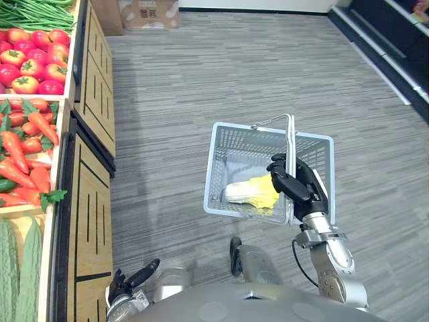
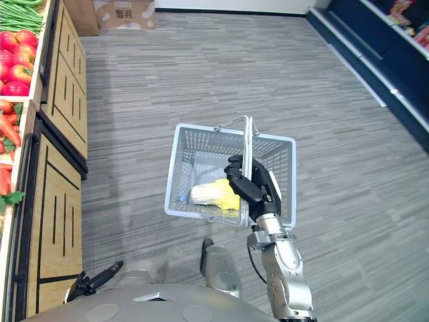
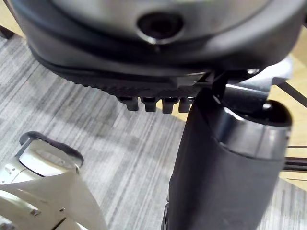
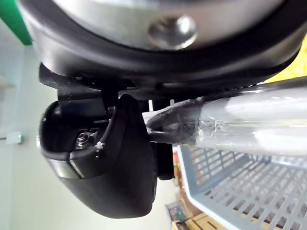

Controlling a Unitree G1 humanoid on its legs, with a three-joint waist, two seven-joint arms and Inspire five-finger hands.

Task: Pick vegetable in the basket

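My right hand (image 1: 298, 181) is shut on the metal handle (image 1: 289, 134) of a pale blue mesh basket (image 1: 216, 168), which hangs above the grey floor; in the right wrist view the handle (image 4: 249, 129) runs across my palm. A yellow and white vegetable (image 1: 258, 191) lies on the basket's bottom, partly hidden behind my hand. My left hand (image 1: 124, 285) hangs low beside the wooden produce stand with relaxed fingers and holds nothing. The left wrist view has its thumb (image 3: 225, 158) over the carpet.
A wooden produce stand (image 1: 90, 194) runs along my left, holding carrots (image 1: 27, 147), tomatoes (image 1: 33, 60), green beans (image 1: 33, 10) and long green gourds (image 1: 17, 268). A cardboard box (image 1: 147, 12) stands at the far end. Dark shelving (image 1: 389, 33) lines the right.
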